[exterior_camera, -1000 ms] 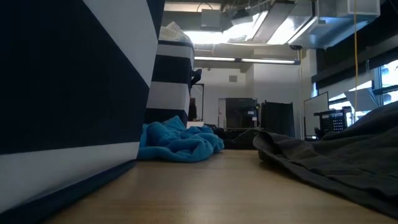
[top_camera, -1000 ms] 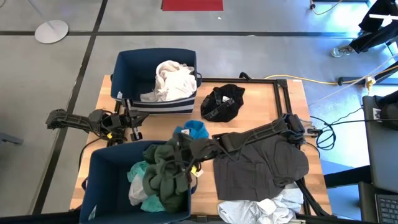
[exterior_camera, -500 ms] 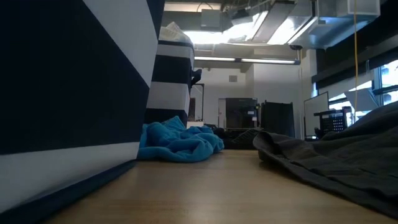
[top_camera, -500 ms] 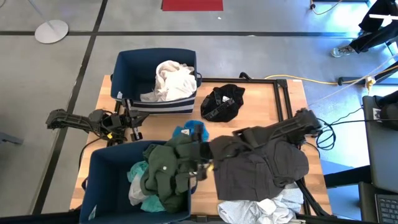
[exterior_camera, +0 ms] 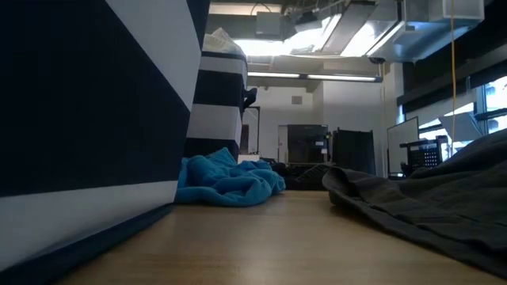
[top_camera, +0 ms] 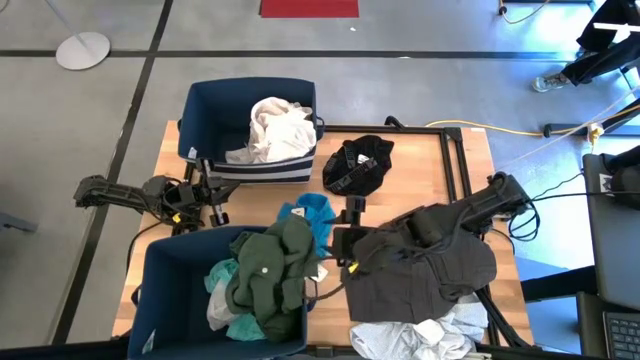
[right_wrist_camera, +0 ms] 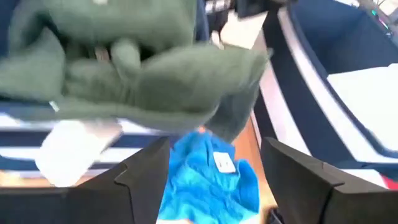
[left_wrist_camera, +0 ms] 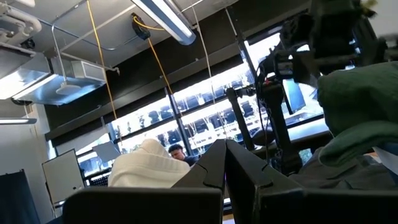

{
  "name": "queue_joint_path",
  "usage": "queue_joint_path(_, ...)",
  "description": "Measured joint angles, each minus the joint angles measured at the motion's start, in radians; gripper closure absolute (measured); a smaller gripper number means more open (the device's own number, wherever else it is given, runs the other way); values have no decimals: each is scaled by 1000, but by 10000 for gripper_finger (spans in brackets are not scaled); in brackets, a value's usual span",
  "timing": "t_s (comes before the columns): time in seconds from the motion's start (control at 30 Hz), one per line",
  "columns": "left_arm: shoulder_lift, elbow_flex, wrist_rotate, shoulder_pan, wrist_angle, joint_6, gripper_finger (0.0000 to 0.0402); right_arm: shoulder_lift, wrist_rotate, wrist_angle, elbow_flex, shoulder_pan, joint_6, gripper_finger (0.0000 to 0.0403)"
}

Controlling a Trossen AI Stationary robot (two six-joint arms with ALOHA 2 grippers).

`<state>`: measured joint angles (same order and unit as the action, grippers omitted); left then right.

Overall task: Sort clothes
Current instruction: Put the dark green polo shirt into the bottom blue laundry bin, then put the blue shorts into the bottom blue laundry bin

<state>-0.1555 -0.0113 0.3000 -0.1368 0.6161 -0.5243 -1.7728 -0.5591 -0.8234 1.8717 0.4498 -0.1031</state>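
Two bins: dark green garment (top_camera: 268, 268) lies in lower-left bin (top_camera: 160, 290). Right gripper (top_camera: 345, 235) at centre frame, jaws open, empty. Left gripper (top_camera: 212, 195) idle mid-left, jaws unclear.

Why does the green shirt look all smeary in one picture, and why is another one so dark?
Right wrist view: the green garment is streaked with motion blur. Low view: bright ceiling lights behind leave the striped bin wall in shadow. High view: sharp and evenly lit.
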Motion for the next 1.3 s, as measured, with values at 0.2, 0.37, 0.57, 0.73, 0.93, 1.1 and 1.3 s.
queue_joint_path(0.2,0,0,0,0,2,1,402,-67,11,102,-1,-1,44,167)
queue_joint_path(0.37,0,0,0,0,3,1,402,-139,36,314,-2,0,184,170)
queue_joint_path(0.57,0,0,0,0,2,1,402,-201,156,514,0,-27,265,171)
queue_joint_path(0.73,0,0,0,0,2,1,402,-251,239,544,2,-60,237,171)
queue_joint_path(0.93,0,0,0,0,1,0,402,-232,265,537,0,-53,229,171)
queue_joint_path(1.1,0,0,0,0,0,0,402,-139,206,510,-3,-8,228,171)
queue_joint_path(1.3,0,0,0,0,-1,0,402,-23,41,359,0,74,167,171)
